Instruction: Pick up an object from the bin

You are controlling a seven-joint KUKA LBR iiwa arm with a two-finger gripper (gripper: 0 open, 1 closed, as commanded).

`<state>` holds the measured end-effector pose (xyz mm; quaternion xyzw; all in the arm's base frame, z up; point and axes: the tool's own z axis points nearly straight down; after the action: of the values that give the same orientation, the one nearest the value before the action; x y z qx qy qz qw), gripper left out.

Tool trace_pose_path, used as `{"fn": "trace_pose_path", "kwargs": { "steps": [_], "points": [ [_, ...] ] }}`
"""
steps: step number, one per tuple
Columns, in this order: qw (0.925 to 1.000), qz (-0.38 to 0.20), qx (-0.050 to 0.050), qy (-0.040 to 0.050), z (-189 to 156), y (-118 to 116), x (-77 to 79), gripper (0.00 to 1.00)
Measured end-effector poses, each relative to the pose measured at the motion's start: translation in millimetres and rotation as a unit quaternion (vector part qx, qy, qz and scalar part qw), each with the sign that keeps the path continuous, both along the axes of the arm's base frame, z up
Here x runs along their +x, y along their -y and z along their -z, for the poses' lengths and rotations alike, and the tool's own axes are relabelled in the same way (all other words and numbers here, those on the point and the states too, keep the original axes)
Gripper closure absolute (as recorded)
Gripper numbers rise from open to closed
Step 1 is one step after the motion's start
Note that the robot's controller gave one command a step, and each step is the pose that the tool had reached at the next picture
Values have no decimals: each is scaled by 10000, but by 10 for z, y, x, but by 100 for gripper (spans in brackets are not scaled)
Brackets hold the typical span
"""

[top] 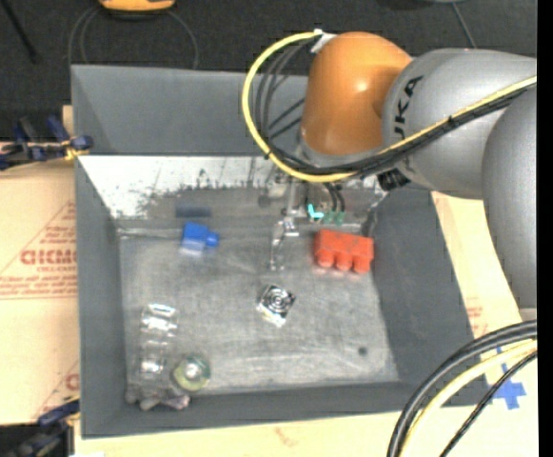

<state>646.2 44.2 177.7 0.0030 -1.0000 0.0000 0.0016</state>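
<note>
Looking down from the camera view, the gripper [290,228] hangs low by the back wall of the bin [100,293], just beside the red block [343,251], probably lining up a pick, though I cannot tell how open it is or whether it holds anything.

Grey KUKA arm [466,112]; glossy orange dome cover [352,93]; yellow and black cables [257,127] looped.

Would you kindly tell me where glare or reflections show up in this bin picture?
In the camera view, the orange cover carries a soft highlight; the bin's back wall mirrors the blue block as a darker patch; the small metal piece glints.
</note>
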Motion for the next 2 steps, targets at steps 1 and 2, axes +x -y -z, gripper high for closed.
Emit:
{"fn": "trace_pose_path", "kwargs": {
  "steps": [1,2],
  "points": [
    [9972,-749,-6,-17,834,230,-690,0],
    [9972,-741,1,34,795,217,-655,100]
  ]
}}
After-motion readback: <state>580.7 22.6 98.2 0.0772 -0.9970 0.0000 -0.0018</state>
